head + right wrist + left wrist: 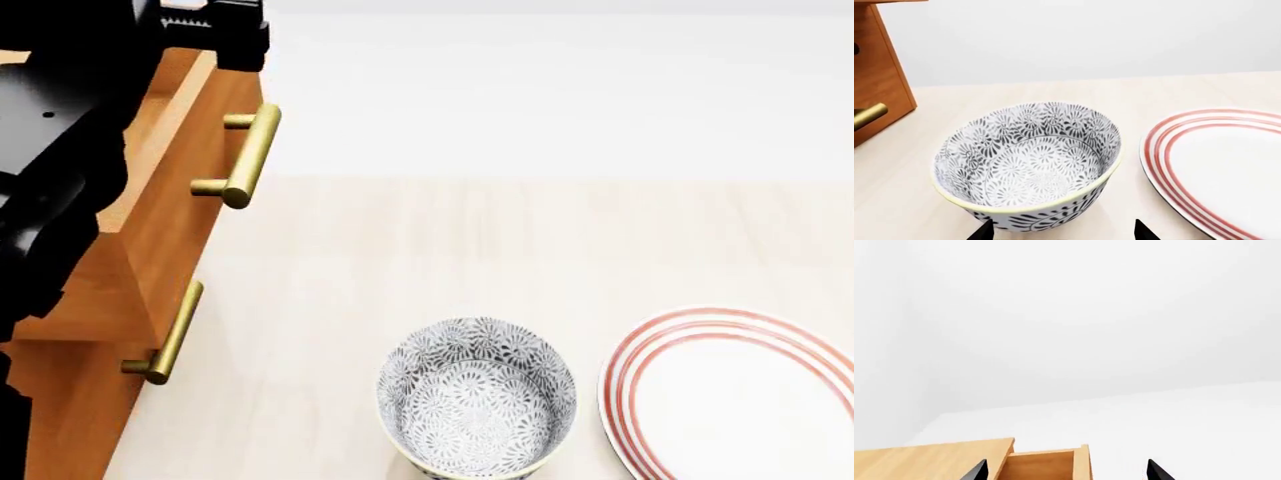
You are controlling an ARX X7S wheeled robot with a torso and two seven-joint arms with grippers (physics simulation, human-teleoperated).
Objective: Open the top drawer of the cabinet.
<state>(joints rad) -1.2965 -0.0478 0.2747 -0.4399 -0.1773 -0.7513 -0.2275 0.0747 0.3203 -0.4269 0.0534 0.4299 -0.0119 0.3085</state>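
Drawer at frame left already juts from cabinet; we judge pull nearly done. Left tool spread, empty. Next: confirm travel, back off.

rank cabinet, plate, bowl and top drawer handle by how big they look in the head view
1. cabinet, though partly hidden by the arm
2. plate, cut off at the frame edge
3. bowl, looks close to the plate in size
4. top drawer handle
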